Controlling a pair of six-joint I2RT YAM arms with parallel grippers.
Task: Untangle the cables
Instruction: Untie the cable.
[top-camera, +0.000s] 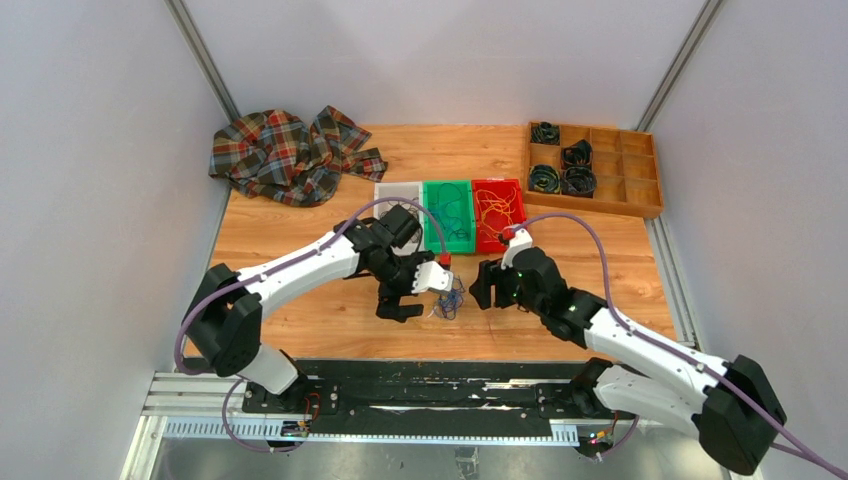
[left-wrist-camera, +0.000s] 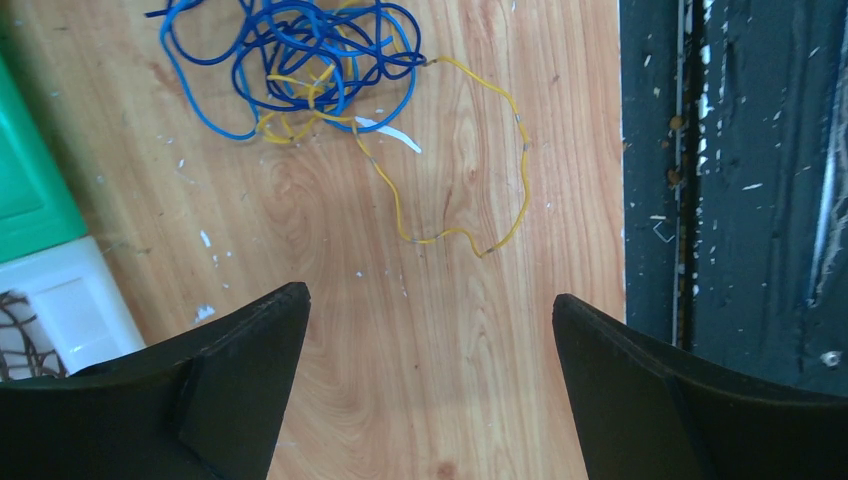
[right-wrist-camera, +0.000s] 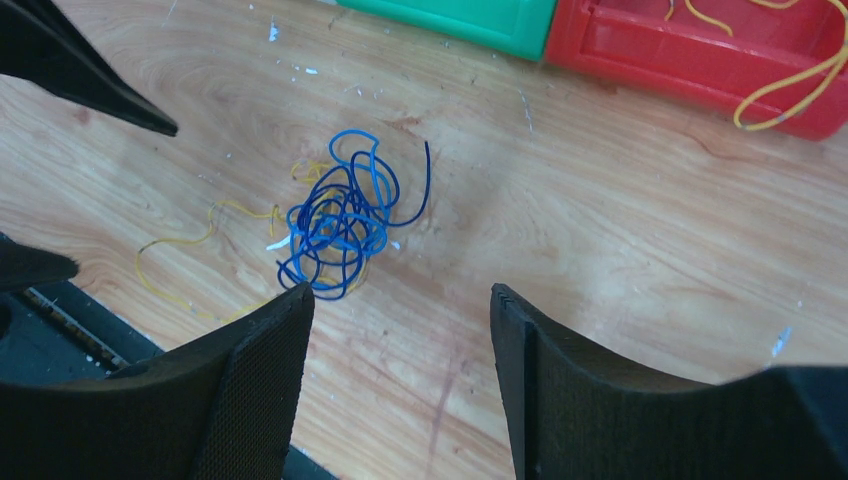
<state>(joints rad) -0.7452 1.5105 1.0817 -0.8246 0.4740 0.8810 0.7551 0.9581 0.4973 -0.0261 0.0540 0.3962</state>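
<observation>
The cables (top-camera: 452, 300) lie as a small tangle of blue and yellow-orange wires on the wooden table, between my two grippers. In the left wrist view the blue loops (left-wrist-camera: 300, 55) sit at the top, and one yellow strand (left-wrist-camera: 440, 235) trails from them toward the table's front edge. In the right wrist view the tangle (right-wrist-camera: 340, 225) lies just beyond my fingertips. My left gripper (top-camera: 400, 300) (left-wrist-camera: 430, 300) is open and empty, just left of the tangle. My right gripper (top-camera: 487, 285) (right-wrist-camera: 400, 300) is open and empty, just right of it.
A white bin (top-camera: 397, 184), a green bin (top-camera: 447, 249) and a red bin (top-camera: 498, 182) holding loose wires stand behind the tangle. A wooden tray (top-camera: 595, 207) with black coiled cords is at the back right. A plaid cloth (top-camera: 290, 155) is at the back left. A black rail (top-camera: 430, 385) runs along the front.
</observation>
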